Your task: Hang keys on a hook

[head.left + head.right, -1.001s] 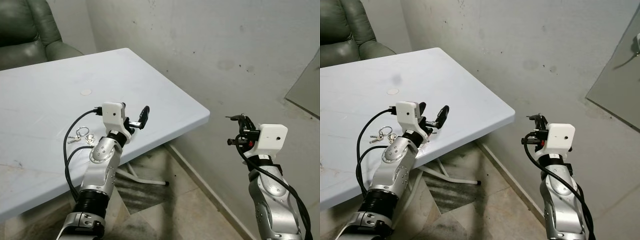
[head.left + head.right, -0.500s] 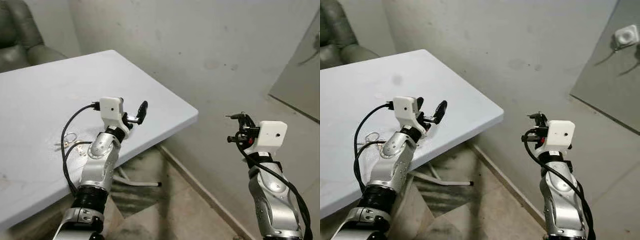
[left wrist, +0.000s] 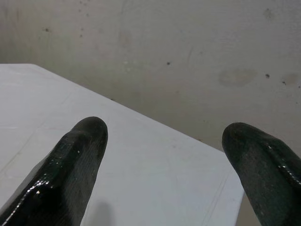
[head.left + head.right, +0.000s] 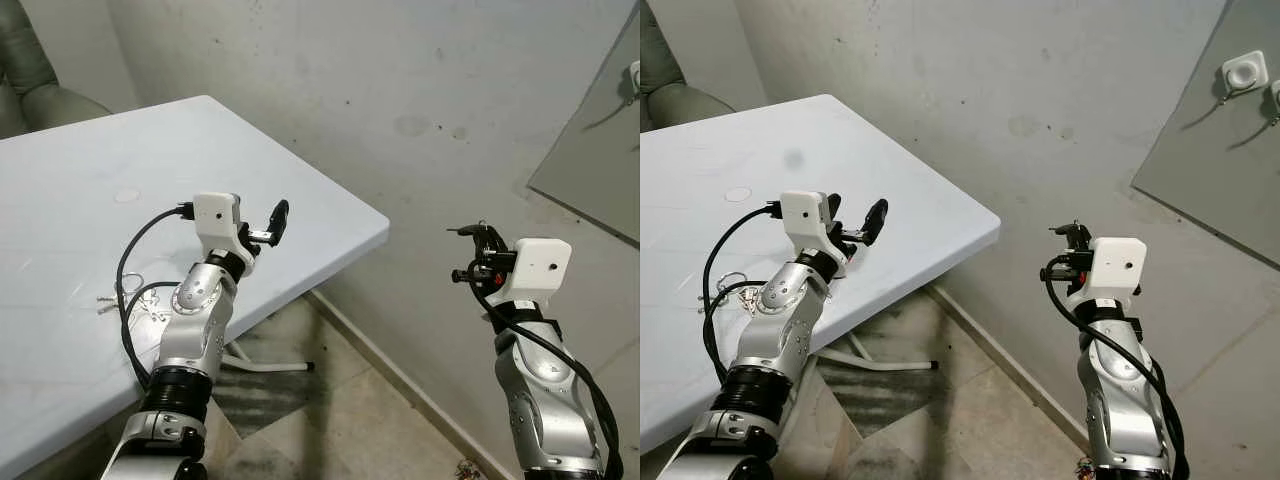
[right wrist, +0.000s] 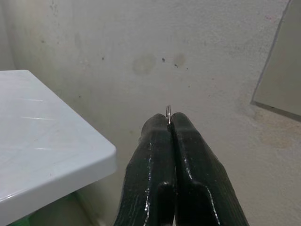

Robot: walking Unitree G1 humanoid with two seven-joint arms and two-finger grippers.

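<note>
White table (image 4: 300,180) shifted left | left hand (image 4: 262,224) wide | right hand (image 5: 169,123) pinching ring (image 5: 168,112)

smooth white plastic table (image 4: 300,190), stained matt wall (image 4: 400,120)

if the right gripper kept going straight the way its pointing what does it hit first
Most likely the bare grey wall. The right gripper, shut on a thin metal ring, points straight at it, and nothing shows in between. The white table lies off to one side. Depth is unclear.
</note>
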